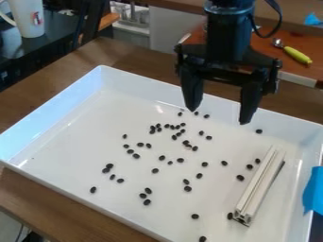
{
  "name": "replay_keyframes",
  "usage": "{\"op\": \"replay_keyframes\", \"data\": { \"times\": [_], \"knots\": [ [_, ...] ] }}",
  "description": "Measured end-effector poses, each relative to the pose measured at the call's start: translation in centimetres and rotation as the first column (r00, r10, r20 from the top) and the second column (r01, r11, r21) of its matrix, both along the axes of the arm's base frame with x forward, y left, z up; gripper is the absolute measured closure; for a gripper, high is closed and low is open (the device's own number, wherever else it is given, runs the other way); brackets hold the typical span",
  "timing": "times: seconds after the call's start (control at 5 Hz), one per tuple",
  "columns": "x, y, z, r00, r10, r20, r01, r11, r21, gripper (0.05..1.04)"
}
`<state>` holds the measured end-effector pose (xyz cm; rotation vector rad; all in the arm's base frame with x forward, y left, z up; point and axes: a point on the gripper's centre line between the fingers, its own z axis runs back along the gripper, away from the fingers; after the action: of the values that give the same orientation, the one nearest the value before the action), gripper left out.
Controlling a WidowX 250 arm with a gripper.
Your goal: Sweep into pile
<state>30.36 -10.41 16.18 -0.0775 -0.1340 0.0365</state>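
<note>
The gripper (219, 116) points straight down, spread and holding nothing, over the far side of the tray (60, 142). Beans (187, 188) lie scattered inside its raised walls; a bar (260, 186) slants near the blue cloth (313, 191).

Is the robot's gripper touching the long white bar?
Apart. The camera view shows bare tray between the gripper and the top end of the bar.

Blk arm (228, 40) w/ rnd greyish collar (227, 10), thin blk cable (280, 20) & angular blk pincer (219, 116), tapered twd tips.
</note>
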Motion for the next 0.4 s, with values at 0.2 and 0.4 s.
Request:
{"op": "replay_keyframes", "data": {
  "times": [0.2,0.4],
  "knots": [
    [-0.45,0.15,-1.61,0.999,0.001,-0.047,0.000,1.000,0.015,0.084],
    [0.32,-0.18,-2.53,1.000,0.000,-0.004,0.000,1.000,-0.003,0.084]
  ]
}}
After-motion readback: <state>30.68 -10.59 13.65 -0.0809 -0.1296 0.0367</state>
